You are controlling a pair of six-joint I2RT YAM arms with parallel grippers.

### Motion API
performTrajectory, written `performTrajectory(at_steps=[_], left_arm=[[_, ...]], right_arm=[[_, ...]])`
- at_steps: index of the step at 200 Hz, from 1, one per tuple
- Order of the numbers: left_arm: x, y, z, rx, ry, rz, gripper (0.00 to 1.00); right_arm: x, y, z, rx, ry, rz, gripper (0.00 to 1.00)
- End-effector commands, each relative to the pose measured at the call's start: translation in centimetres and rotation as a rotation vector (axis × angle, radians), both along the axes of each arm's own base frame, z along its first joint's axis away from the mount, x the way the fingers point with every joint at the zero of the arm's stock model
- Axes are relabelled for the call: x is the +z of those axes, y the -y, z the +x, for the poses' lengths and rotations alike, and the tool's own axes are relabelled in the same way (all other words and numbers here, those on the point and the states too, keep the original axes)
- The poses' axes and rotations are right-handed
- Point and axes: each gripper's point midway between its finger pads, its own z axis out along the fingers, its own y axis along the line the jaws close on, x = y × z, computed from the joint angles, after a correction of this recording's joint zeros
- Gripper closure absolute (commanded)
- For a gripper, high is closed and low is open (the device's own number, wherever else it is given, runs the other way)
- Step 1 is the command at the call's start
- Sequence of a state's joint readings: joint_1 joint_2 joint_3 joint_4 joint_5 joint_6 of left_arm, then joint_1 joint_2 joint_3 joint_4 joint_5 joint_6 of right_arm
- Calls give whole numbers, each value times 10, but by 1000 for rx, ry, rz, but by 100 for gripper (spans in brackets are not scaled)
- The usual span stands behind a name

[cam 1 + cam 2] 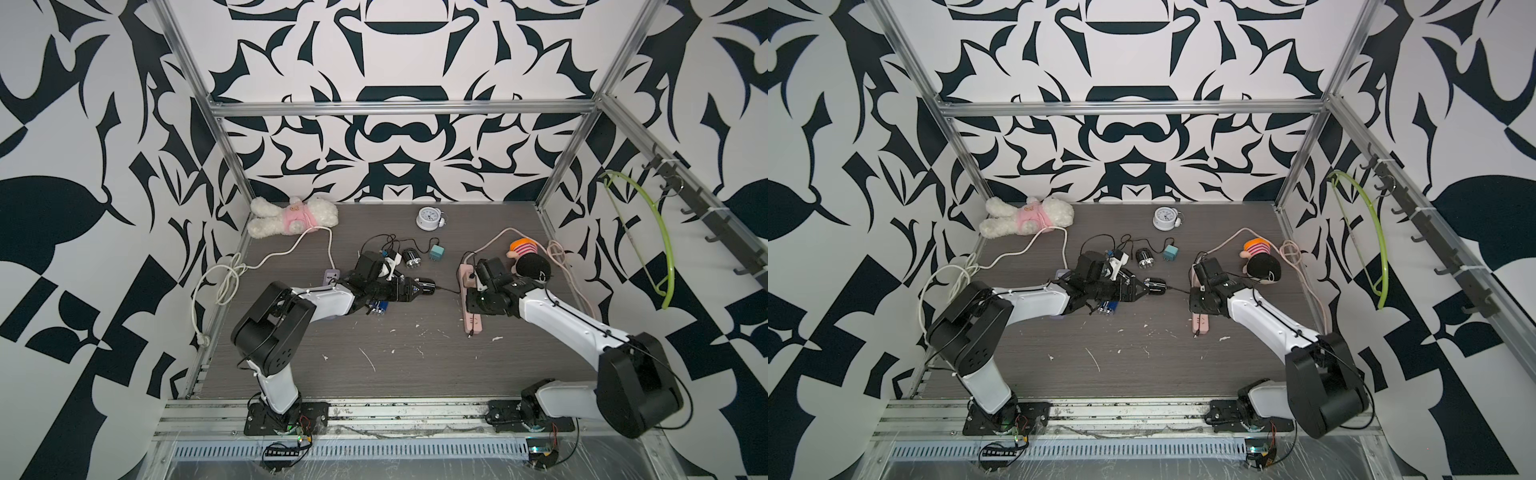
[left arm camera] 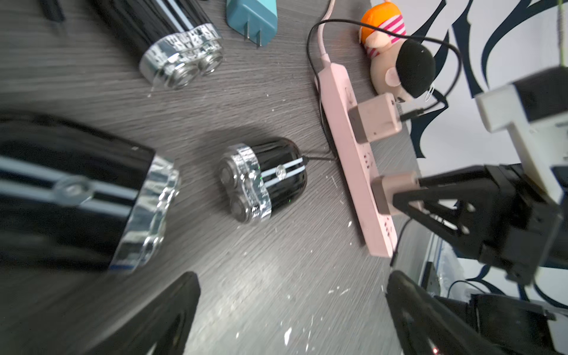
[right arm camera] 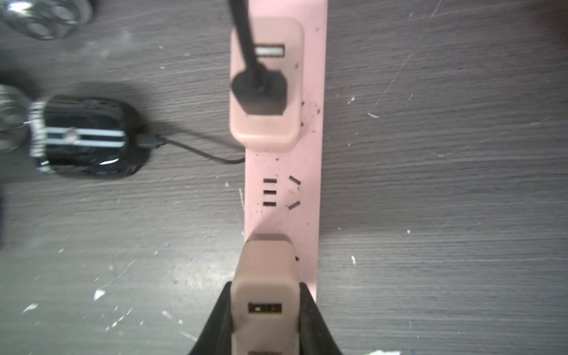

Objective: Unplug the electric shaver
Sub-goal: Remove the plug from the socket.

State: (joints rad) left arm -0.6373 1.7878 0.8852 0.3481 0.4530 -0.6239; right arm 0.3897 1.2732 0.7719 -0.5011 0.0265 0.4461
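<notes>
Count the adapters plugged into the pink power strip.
2. The cabled adapter sits toward the cord end of the pink power strip. The gripped adapter sits toward its free end, between the right end effector fingers. No others show there.

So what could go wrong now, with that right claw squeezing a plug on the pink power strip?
1. Possibly the wrong plug: the right gripper clamps a charger block whose visible port looks empty, while the shaver has a cord that seems to lead to the other charger block.
2. Nothing pins the power strip. The left gripper hangs open, so a pull might lift the whole strip.
</notes>
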Motion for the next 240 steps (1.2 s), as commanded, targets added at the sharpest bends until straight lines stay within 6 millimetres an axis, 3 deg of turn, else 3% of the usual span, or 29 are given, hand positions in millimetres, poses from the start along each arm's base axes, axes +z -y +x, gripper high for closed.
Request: performTrajectory(at_steps=[1, 34, 74, 145, 211, 240], left_arm=[[21, 31, 9, -26, -12, -157, 1], [25, 71, 0, -88, -43, -218, 1], [30, 92, -11, -114, -61, -266, 1], [26, 98, -24, -127, -10, -104, 1], [32, 117, -26, -140, -40, -203, 1], [24, 124, -26, -145, -60, -207, 1]], right_arm=[[36, -14, 8, 68, 166, 76, 100], [50, -12, 0, 80, 239, 103, 100], [42, -13, -2, 80, 212, 97, 100], [37, -23, 1, 92, 204, 149, 100], [47, -19, -4, 81, 244, 156, 100], [53, -17, -6, 73, 263, 168, 100]])
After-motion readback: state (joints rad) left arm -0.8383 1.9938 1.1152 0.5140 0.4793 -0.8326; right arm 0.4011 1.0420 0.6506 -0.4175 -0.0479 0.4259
